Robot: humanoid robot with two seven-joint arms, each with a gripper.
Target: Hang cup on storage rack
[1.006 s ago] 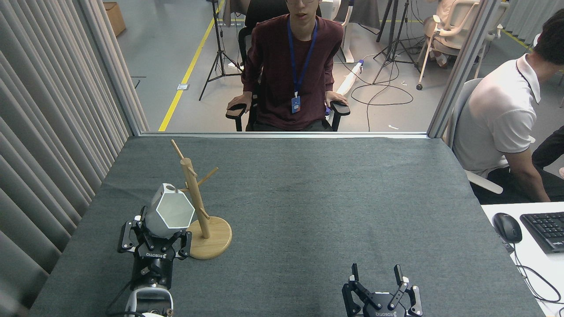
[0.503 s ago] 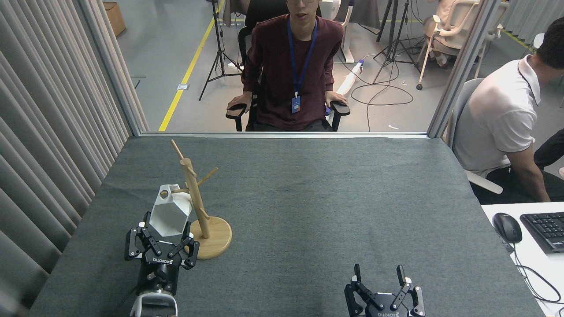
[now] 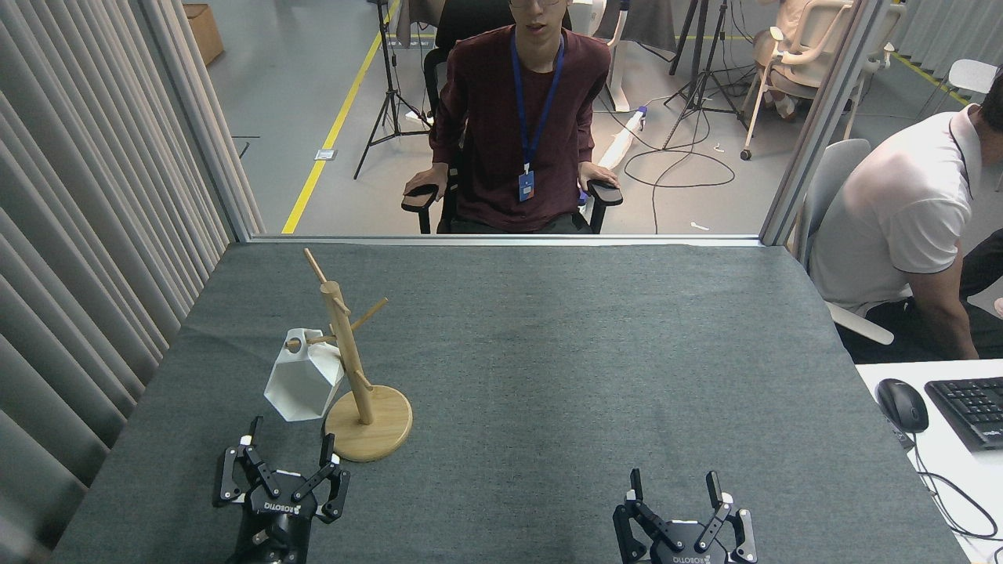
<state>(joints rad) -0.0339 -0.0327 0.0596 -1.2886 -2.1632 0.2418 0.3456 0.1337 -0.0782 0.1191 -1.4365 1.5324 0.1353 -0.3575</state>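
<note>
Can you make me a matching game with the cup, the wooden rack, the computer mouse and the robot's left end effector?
Things:
1. cup
2. storage rack
3. computer mouse
4. left end effector

Descriptions:
A. black, on the white desk at the right
B. open and empty, near the table's front edge
C. white, hanging from a peg
D. light wood, standing on a round base

Pairs: 1-C, 2-D, 3-A, 4-B
</note>
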